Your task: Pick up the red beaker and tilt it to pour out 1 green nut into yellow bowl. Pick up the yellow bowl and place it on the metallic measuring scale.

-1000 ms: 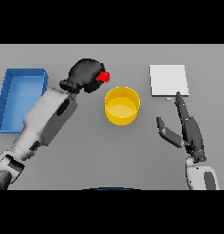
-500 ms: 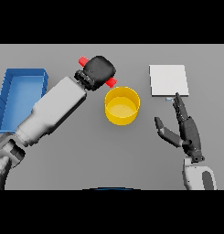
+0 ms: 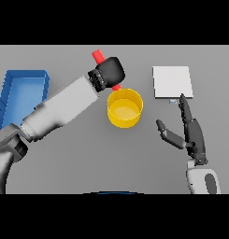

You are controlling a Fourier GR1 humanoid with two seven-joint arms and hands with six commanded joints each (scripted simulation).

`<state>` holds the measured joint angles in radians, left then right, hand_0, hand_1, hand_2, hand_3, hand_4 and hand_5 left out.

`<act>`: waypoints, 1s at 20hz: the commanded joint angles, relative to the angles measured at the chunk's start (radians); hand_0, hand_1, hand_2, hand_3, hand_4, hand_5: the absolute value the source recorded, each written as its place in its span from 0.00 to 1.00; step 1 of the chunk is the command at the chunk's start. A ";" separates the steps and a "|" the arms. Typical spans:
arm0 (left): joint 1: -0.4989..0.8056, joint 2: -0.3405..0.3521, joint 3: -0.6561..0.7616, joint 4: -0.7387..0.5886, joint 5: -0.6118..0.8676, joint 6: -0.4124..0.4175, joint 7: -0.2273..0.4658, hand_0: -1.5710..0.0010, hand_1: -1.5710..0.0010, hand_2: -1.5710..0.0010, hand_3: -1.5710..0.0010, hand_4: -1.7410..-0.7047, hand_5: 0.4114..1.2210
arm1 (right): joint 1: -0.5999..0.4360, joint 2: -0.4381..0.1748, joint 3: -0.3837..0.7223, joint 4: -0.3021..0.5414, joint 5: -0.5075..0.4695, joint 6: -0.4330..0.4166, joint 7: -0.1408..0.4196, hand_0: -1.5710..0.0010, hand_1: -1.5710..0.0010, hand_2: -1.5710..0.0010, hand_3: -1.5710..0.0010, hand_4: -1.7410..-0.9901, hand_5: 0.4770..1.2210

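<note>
My left hand (image 3: 110, 71) is shut on the red beaker (image 3: 98, 57) and holds it tilted, one red end sticking out up-left of the fist and the other showing just below it at the bowl's far rim. The yellow bowl (image 3: 125, 108) stands at the table's centre, directly below and right of that hand. I cannot see a green nut in these frames. The metallic measuring scale (image 3: 172, 81) lies flat at the back right. My right hand (image 3: 192, 134) hovers open below the scale, fingers straight and pointing away, thumb spread to the left.
A blue bin (image 3: 20, 95) sits at the left side of the table, beside my left forearm.
My left hand has carried the red beaker rightward toward the yellow bowl and rotated it, so the beaker now tips over the bowl's rim. The right hand has stayed in place.
</note>
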<state>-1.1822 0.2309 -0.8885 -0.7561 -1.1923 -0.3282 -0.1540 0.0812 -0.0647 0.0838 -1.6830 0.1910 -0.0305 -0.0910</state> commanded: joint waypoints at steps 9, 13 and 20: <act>-0.083 -0.040 -0.144 0.077 -0.153 0.045 -0.062 0.00 0.00 0.00 0.00 0.01 1.00 | 0.002 0.004 0.001 -0.012 -0.005 0.000 -0.021 1.00 1.00 1.00 1.00 0.81 0.14; -0.138 -0.053 -0.197 0.082 -0.219 0.055 -0.084 0.00 0.00 0.00 0.00 0.01 1.00 | 0.009 0.004 -0.003 -0.014 -0.010 0.000 -0.038 1.00 1.00 1.00 1.00 0.82 0.13; -0.390 0.001 -0.110 0.195 -0.222 0.079 -0.136 0.00 0.00 0.00 0.00 0.02 1.00 | 0.008 0.005 0.007 -0.021 0.003 -0.004 -0.034 1.00 1.00 1.00 1.00 0.81 0.10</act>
<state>-1.5737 0.2336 -0.9981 -0.5609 -1.4163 -0.2502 -0.2866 0.0892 -0.0595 0.0907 -1.7036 0.1944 -0.0340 -0.1258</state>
